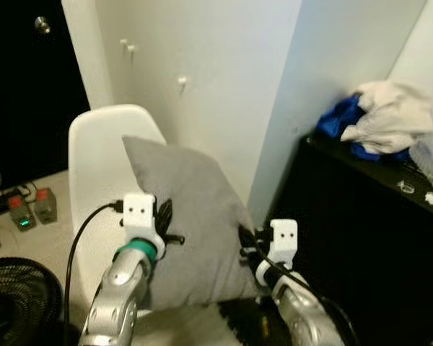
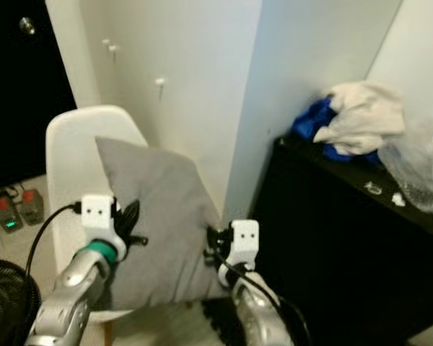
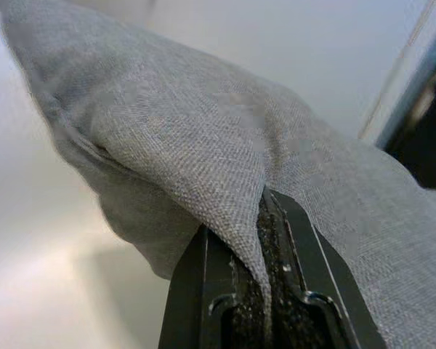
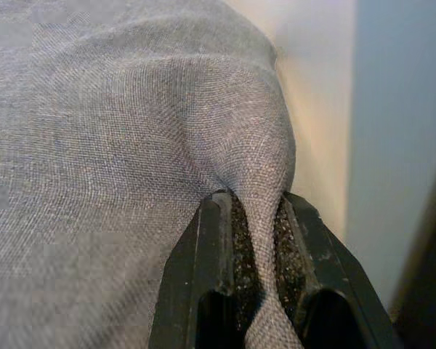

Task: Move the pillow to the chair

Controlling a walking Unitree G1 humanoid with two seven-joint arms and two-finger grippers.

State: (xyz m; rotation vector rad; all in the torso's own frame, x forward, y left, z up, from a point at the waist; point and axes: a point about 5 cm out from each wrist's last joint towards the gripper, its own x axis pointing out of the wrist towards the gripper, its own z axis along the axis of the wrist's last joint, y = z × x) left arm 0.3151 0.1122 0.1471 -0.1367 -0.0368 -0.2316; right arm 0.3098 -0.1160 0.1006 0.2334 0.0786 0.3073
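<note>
A grey pillow (image 1: 195, 223) is held tilted in front of the back of a white chair (image 1: 101, 155), one corner pointing up. My left gripper (image 1: 166, 231) is shut on the pillow's left edge; in the left wrist view its fingers (image 3: 214, 291) pinch a fold of grey fabric (image 3: 203, 145). At the pillow's right edge my right gripper (image 1: 247, 241) is shut on the cloth. The right wrist view has the fingers (image 4: 312, 269) squeezing a ridge of the fabric (image 4: 116, 145).
A black cabinet (image 1: 361, 238) stands close on the right, with blue and white clothes (image 1: 382, 115) piled on top. A white wall corner (image 1: 274, 108) rises behind the chair. A black fan grille (image 1: 18, 299) sits at lower left, near small devices (image 1: 32, 209) on the floor.
</note>
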